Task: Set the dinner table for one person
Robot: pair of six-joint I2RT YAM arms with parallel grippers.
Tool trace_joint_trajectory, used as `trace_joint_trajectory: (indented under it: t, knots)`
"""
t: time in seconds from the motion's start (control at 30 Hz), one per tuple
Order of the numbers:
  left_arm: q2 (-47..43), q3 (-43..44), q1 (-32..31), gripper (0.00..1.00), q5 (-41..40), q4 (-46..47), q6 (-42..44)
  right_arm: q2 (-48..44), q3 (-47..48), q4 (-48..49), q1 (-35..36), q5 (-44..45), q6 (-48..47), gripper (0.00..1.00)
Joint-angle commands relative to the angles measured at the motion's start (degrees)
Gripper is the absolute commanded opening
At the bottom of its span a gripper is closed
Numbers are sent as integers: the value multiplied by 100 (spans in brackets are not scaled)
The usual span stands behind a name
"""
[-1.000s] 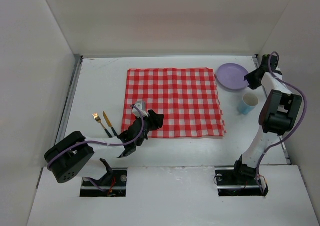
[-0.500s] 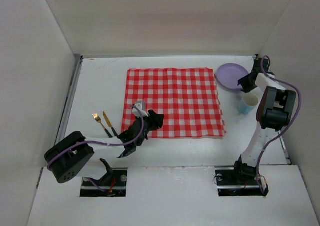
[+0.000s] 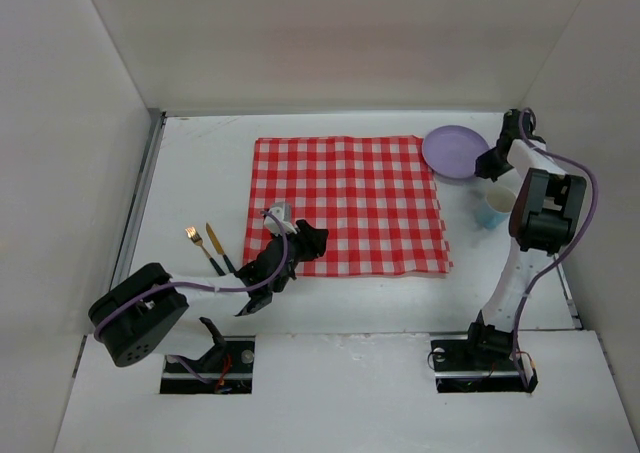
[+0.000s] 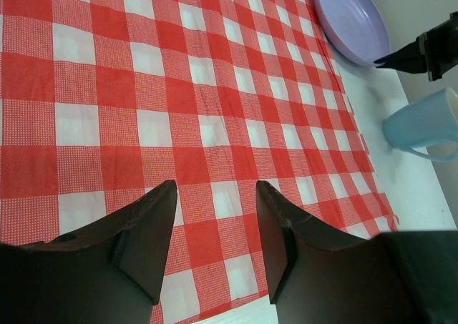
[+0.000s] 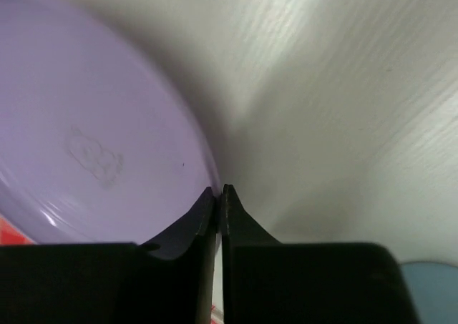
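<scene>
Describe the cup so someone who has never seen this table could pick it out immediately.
Start from the red-and-white checked cloth in the middle of the dinner table and go past its right edge. There, nearer the arms than the purple plate and beside the right arm, stands the cup. It is the only light blue, upright, handled thing there; the plate is flat and purple.

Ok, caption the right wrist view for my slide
Right gripper pinched shut on the purple plate's rim, white table beyond.
</scene>
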Motion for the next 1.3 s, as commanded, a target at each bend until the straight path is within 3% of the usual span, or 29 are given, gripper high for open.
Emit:
trace_joint_trajectory:
  t: [0.0, 0.13, 0.27, 0.47, 0.63, 0.87, 1.13, 1.27]
  knots:
    - [-240, -71, -10, 46, -84, 323, -24, 13, 236, -282, 77, 100, 34, 2]
    - [-267, -106, 7, 46, -163, 323, 12, -469, -255, 453, -28, 4, 192, 0]
    - [-354, -115, 7, 48, -146, 331, 38, -1198, -582, 1360, -204, -637, 193, 0]
    - [-609, -141, 95, 51, -146, 323, 126, -2069, -424, 1599, -170, -1086, -149, 0]
    - [-1126, -273, 253, 51, -312, 130, 65, -2632, -993, 1607, 865, -1218, -474, 0]
    - [-3051, -334, 289, 51, -742, -1013, -6, -3195, -2461, 2073, 2861, -718, -537, 2]
    - [-2851, -361, 183, 52, -946, -943, 73, -2941, -3034, 2144, 3794, -682, -501, 3]
    - [-2596, -396, 192, 52, -920, -785, 29, -2616, -3069, 2118, 3909, -664, -475, 3]
